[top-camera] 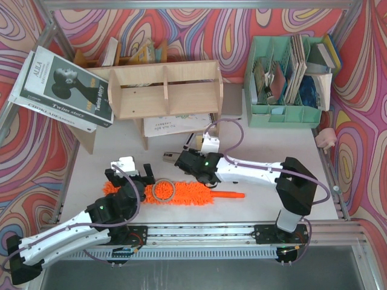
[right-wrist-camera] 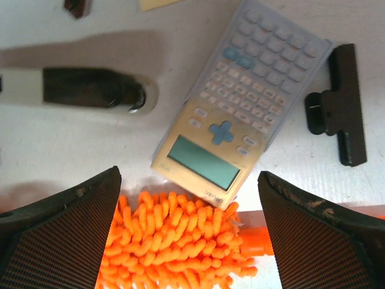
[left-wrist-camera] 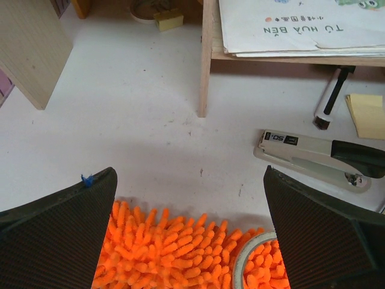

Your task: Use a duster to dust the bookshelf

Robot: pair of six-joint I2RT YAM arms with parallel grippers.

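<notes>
left gripper (left-wrist-camera: 189, 201): jaws spread wide, empty, over duster (left-wrist-camera: 162, 253) fluff | right gripper (right-wrist-camera: 187, 201): jaws spread, nothing pinched, near handle end | duster: flat on table (top-camera: 272, 145), apart from bookshelf (top-camera: 163, 90) | progress: duster ungrasped, all dusting remains

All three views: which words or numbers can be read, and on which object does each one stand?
"50": on the stapler.
"TU HUA BEN", accent marks unclear: on the booklet lying in the bookshelf.
"Twins story": on the magazine; its other print is only partly readable.
The calculator keys: too blurred to read.
</notes>
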